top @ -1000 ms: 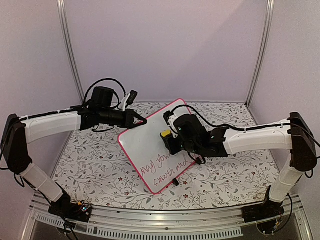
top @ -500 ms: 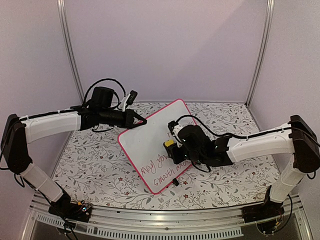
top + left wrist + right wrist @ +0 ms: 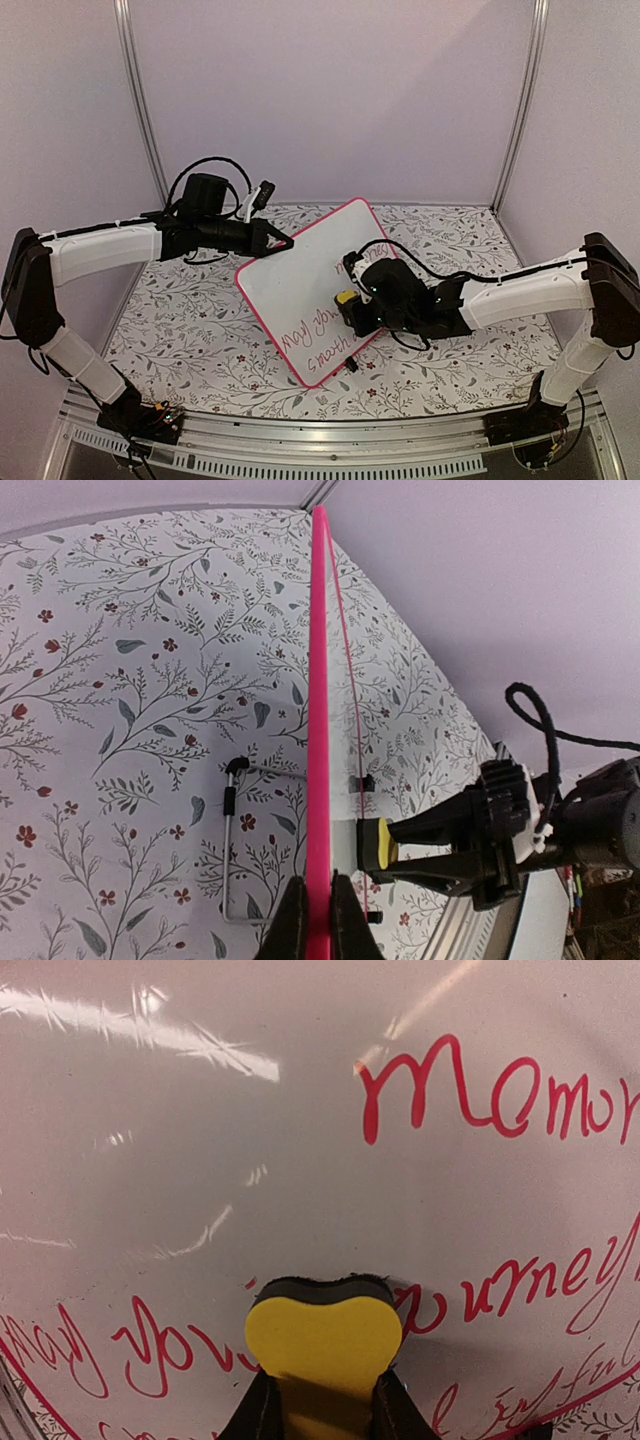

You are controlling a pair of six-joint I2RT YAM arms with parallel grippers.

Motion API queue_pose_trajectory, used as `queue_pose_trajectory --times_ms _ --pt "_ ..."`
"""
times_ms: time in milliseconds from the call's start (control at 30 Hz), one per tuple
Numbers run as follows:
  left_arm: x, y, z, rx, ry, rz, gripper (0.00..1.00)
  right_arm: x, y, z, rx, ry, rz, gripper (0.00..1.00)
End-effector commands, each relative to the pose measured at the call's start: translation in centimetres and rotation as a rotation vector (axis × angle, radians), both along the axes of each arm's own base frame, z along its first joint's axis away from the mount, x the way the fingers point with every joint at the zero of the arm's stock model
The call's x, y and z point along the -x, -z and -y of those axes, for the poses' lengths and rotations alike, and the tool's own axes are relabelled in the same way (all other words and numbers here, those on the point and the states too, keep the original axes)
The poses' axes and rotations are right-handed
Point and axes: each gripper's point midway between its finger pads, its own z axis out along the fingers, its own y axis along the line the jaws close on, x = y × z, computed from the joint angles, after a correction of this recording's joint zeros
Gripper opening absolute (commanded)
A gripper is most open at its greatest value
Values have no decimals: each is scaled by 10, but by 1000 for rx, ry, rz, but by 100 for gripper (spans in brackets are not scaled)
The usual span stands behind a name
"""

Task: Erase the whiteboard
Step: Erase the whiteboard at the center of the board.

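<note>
- Aluminium rail [image 3: 330, 440] runs along the near edge, and I see both arm bases bolted to it.
- Just past it is the table [image 3: 190, 340], covered by a cloth printed with grey leaves and small red flowers.
- Mid-table is the whiteboard [image 3: 295, 280], turned like a diamond with one rounded corner toward me. Its thin pink-red frame shows all round, and a small black clip foot [image 3: 352, 366] sits on the near right edge.
- The board is tilted up off the cloth, not flat. My left wrist camera sees it edge-on, with a wire stand [image 3: 232, 850] on its back side.
- Red handwriting [image 3: 318, 335] fills the near part of the face, while the far left part looks bare.
- My right gripper [image 3: 352, 308] reaches in from the right over the board's right side. Its fingers are drawn narrow, clamped on a yellow eraser [image 3: 322, 1335].
- The eraser's dark pad is pressed against the board's face, in among the written words.
- Farther back, my left gripper [image 3: 318, 905] is at the board's far left edge. Its fingers are pinched tight on the frame, one on each face.
- Behind everything is a pale lilac wall [image 3: 330, 100] with a metal post [image 3: 140, 100] at each side.
</note>
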Motion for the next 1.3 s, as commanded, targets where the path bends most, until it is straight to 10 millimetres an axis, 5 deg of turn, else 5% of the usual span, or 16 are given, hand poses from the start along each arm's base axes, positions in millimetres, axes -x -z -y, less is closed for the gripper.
queue_pose_trajectory --times_ms 0,233,833,1267 --pt "8 27 5 -78 47 7 0 12 29 14 82 -13 -77 24" --pt "7 27 4 -79 46 7 0 23 16 -12 47 -103 -34 25" --pt "8 28 5 -79 49 3 0 -4 -17 -31 5 -71 75 25" --pt "8 26 5 -76 50 6 0 -48 -53 -16 -36 36 142 25"
